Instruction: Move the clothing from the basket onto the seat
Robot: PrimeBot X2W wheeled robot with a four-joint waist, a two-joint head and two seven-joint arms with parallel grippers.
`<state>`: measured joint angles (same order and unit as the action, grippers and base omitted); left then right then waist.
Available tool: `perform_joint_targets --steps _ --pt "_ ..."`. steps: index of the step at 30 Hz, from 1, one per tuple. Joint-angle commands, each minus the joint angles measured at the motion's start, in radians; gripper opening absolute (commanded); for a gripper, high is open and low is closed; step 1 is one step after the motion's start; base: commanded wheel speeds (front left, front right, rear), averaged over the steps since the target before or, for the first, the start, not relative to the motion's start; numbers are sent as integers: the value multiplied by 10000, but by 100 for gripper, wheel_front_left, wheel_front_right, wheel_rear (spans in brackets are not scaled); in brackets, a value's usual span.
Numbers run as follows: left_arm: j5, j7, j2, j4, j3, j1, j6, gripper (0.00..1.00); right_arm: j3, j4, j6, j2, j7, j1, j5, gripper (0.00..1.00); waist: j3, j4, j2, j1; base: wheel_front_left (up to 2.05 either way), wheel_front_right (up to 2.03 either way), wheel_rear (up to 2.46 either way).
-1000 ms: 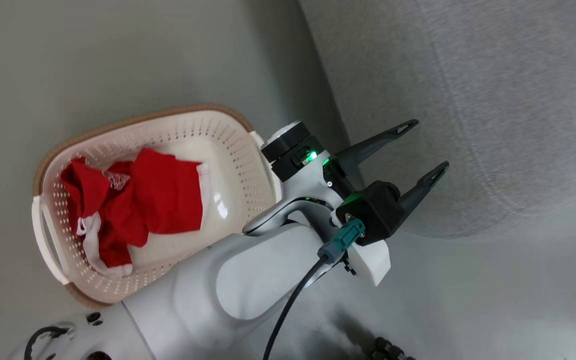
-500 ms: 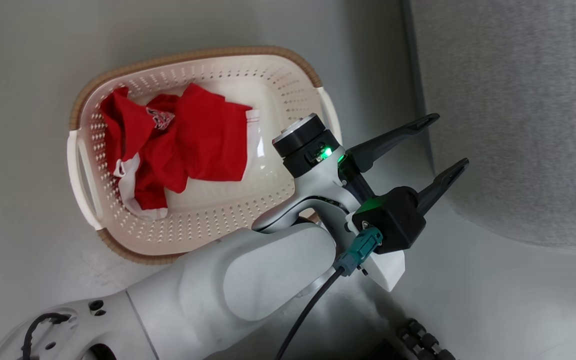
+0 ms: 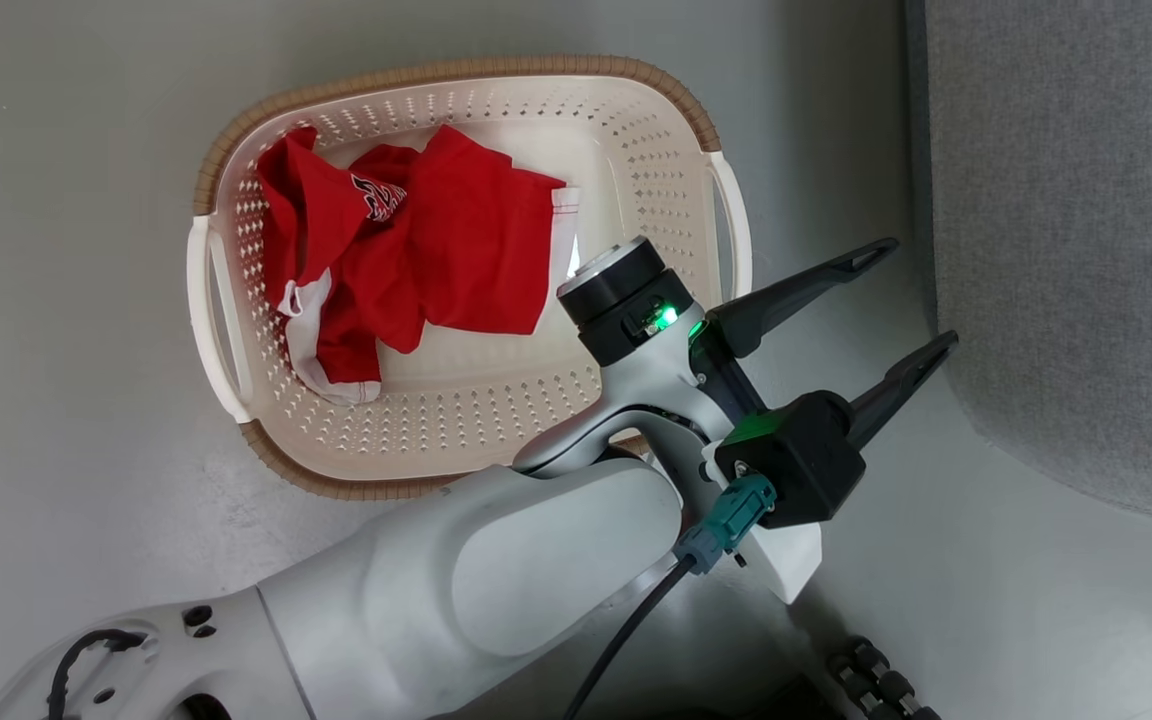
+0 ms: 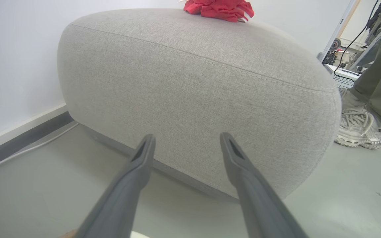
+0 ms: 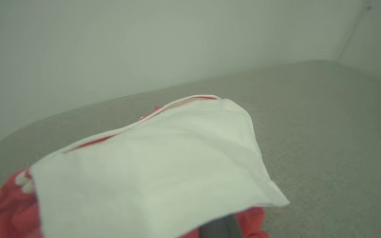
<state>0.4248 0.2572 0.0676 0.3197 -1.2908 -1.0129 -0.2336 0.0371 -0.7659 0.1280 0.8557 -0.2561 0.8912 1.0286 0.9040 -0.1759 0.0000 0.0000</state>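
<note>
The task looks part done. One red garment (image 4: 218, 9) lies on top of the seat (image 4: 190, 82), near its far edge by the wall. More red clothing (image 3: 406, 250) lies heaped in the basket (image 3: 636, 180), toward the handle end away from the seat. The basket stands on the floor just beside the seat's edge.

The left pincer (image 3: 916, 292) hangs over the floor between basket and seat, fingers wide apart with nothing between them, pointing at the seat's side. The right pincer (image 5: 220, 228) has its fingers together under a white panel of the garment on the seat; whether cloth is caught in it cannot be told.

The next move probably calls for the left arm to turn toward the basket, come down over the heap and close on a fold.

Counted: one basket, one seat and two red heaps; the number of pieces in each heap cannot be told. One person's shoe (image 4: 359, 129) stands at the seat's corner.
</note>
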Motion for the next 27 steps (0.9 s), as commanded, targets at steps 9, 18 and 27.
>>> perform_joint_targets --steps 9,18,27 --pt "277 45 -174 -462 106 476 -113 100 1009 117 27 358 -57 -1921 520 100 -716 49 0 0 0 0 0" --pt "494 45 -174 -790 257 1094 -165 100 1296 916 27 259 -57 -3115 120 100 -1743 253 0 0 0 0 0" --pt "461 45 -174 -973 984 2275 -169 100 1826 1720 27 -63 -57 -4285 -161 100 -3141 758 0 0 0 0 0"
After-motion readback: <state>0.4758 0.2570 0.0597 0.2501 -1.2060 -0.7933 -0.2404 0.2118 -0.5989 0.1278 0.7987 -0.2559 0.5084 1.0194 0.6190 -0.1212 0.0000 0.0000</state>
